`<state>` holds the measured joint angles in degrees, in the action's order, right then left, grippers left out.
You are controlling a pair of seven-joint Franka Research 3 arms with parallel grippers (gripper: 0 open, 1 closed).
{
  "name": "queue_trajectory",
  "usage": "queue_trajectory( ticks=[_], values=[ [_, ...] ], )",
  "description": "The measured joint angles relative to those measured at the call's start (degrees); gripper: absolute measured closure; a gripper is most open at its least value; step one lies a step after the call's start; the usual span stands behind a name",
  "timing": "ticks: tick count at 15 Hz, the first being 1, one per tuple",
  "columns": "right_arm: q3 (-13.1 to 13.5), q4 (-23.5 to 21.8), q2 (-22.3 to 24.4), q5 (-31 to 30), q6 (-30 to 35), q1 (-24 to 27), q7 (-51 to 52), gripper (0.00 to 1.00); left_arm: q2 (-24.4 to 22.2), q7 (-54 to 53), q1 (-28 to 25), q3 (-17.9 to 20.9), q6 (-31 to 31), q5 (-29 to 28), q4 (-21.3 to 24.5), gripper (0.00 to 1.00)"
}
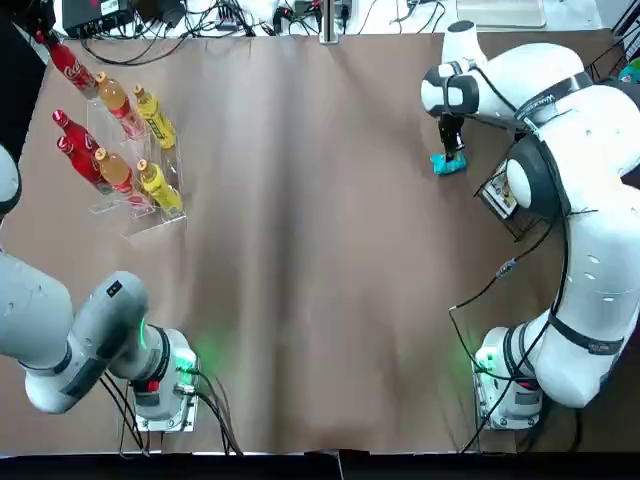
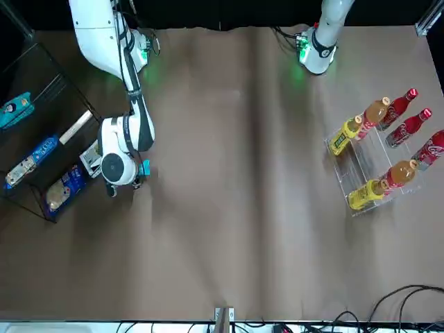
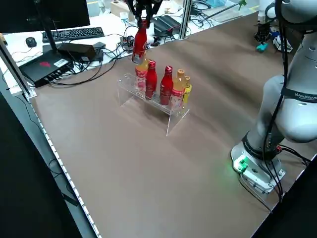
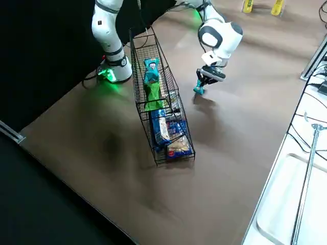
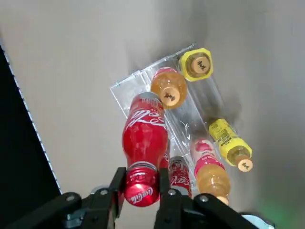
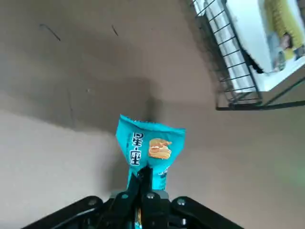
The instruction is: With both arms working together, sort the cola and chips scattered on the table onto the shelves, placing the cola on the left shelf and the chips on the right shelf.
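Note:
My left gripper [image 5: 141, 191] is shut on the red cap of a cola [image 5: 144, 138] and holds it over the far end of the left shelf [image 1: 150, 218], a clear acrylic rack. Two more colas [image 1: 72, 130] [image 1: 82, 162] lie on that rack. My right gripper [image 6: 144, 191] is shut on a teal chips packet [image 6: 151, 148], which hangs just above the table [image 1: 300, 250] beside the right shelf [image 4: 139, 61], a black wire rack. That rack holds another teal chips packet [image 4: 150, 69] and a green one [image 4: 153, 97].
Orange bottles [image 1: 112, 95] and yellow bottles [image 1: 155, 118] share the acrylic rack with the colas. Blue and white packs [image 4: 171, 132] fill the wire rack's lower end. Cables, a keyboard [image 3: 74, 33] and boxes lie beyond the table's far edge.

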<state>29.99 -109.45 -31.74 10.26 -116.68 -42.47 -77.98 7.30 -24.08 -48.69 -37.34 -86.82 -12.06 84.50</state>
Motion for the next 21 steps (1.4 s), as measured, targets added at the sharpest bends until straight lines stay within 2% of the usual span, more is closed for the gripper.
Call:
queue_trajectory(
  ticks=[3,6,8,11,14,18,21],
  values=[
    [3.03,5.38,0.74,-0.01,10.23,0.02,5.58,0.96,0.02,0.0,0.01,-0.02,0.0,-0.07,-0.02,0.68],
    [7.24,12.67,2.8,-2.1,25.06,0.04,11.67,0.96,0.75,-0.34,-0.03,1.59,0.25,-0.1,0.35,0.68],
    [8.24,17.65,4.54,-5.69,34.78,0.05,14.51,0.96,2.29,-0.72,-0.28,2.9,0.25,-0.11,0.56,0.68],
    [8.25,23.52,6.94,-11.23,46.0,-0.06,20.08,0.96,5.04,-0.82,-1.31,3.34,0.24,-0.11,0.65,0.68],
    [8.55,25.65,9.96,-15.2,52.32,0.02,27.1,0.96,7.36,-2.43,-2.43,3.37,0.24,-0.12,0.81,0.68],
    [10.08,25.85,15.2,-19.46,55.62,0.38,35.44,0.96,9.01,-3.29,-3.54,3.39,0.25,-0.12,0.57,0.68],
    [10.61,26.0,20.85,-24.93,60.47,0.72,40.16,0.97,9.07,-3.35,-3.55,3.35,0.25,-0.13,0.56,0.68]
  ],
)
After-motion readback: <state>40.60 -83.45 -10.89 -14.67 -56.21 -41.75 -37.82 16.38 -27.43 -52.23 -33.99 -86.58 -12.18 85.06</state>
